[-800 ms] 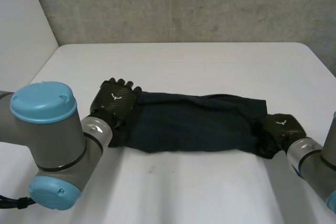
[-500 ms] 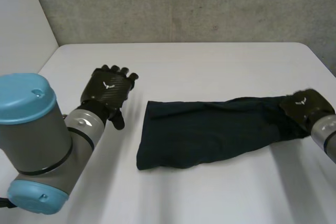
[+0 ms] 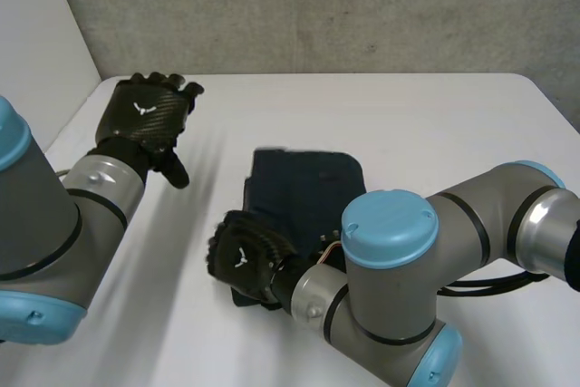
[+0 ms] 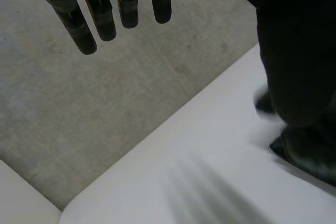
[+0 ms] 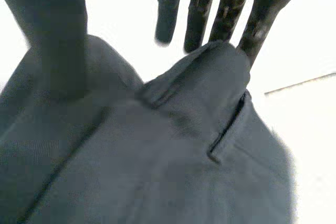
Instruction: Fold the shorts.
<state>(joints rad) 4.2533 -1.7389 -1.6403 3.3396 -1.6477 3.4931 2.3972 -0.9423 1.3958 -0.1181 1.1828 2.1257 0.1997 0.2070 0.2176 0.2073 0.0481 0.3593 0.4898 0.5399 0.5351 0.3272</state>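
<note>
A: Right hand (image 3: 245, 260): fingers straight, thumb spread, gripping nothing. Shorts (image 3: 308, 188) under palm, ridge of cloth at fingertips, doubled into 1 compact block on table (image 3: 435, 124).
B: Left hand (image 3: 145, 115)?
A: Fingers relaxed, empty, raised well apart from cloth.
B: Step?
A: Probably release, fold 1 looks done. Next: lift right clear without dragging top layer, then check edges.

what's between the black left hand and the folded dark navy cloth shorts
Nothing but bare white table. In the head view the left hand is well apart from the shorts, with nothing lying between them.
</note>
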